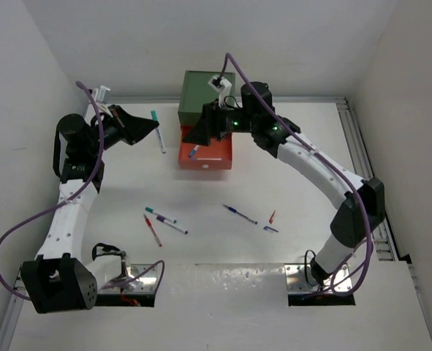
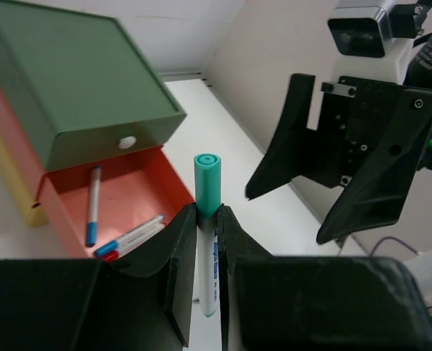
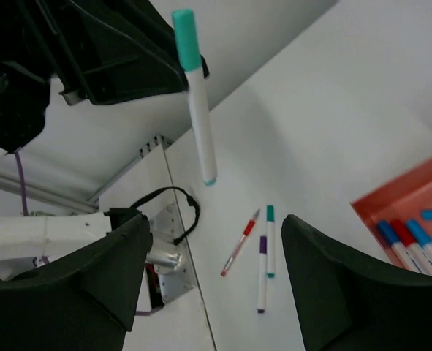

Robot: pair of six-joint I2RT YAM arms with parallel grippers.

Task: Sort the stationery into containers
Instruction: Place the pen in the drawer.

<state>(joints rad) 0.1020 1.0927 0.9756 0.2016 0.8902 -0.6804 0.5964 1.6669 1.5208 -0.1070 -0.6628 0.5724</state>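
— Where is the teal marker [image 2: 207, 183]?
— In the left jaws, which are pinched narrow on its white barrel just under the cap, cap end up. It hangs above the worktop [image 1: 289, 183], left of the drawers and touching nothing else.
— And the right jaws?
— Spread wide with nothing between them, over the open red drawer [image 1: 214, 162].
— What lies in that drawer?
— A blue-capped pen [image 2: 93, 208] on its own, and a few more pens [image 2: 131, 235] with blue and red caps, side by side in a corner.
— The other drawers?
— The green drawer [image 1: 201, 91] sits shut on top, showing its white knob [image 2: 127, 142]. The yellow drawer [image 2: 11, 175] is under the red one, only an edge in view.
— What is on the worktop?
— Toward the left, a teal-capped pen [image 3: 270, 245] and a purple-capped pen [image 3: 262, 281] just beside each other, with a red pen [image 3: 239, 252] near them. A blue pen [image 1: 240, 213] lies in the middle. Right of it are a small red piece [image 1: 273, 216] and a small blue piece [image 1: 271, 229], too small to identify.
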